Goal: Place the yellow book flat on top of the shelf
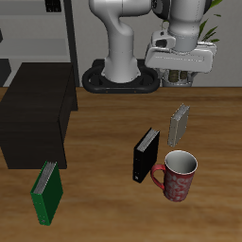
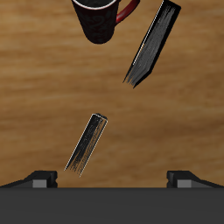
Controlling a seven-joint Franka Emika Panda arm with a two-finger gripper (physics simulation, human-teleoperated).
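The yellow book (image 1: pixel 179 124) is a thin pale tan book standing on its edge on the wooden table, behind the mug. It also shows in the wrist view (image 2: pixel 87 143), seen from above. My gripper (image 1: pixel 180 79) hangs open and empty high above the table, a little farther back than the book; in the wrist view (image 2: pixel 112 179) its two fingertips (image 2: pixel 39 178) stand wide apart. The shelf (image 1: pixel 38 118) is a low black cabinet with a bare flat top, standing well off to the side of the book.
A black book (image 1: pixel 146 154) (image 2: pixel 153 44) stands beside a red patterned mug (image 1: pixel 177 175) (image 2: pixel 101 17), nearer the table's front edge. A green book (image 1: pixel 46 192) stands in front of the cabinet. A tall grey shelving unit (image 1: pixel 38 28) stands at the back.
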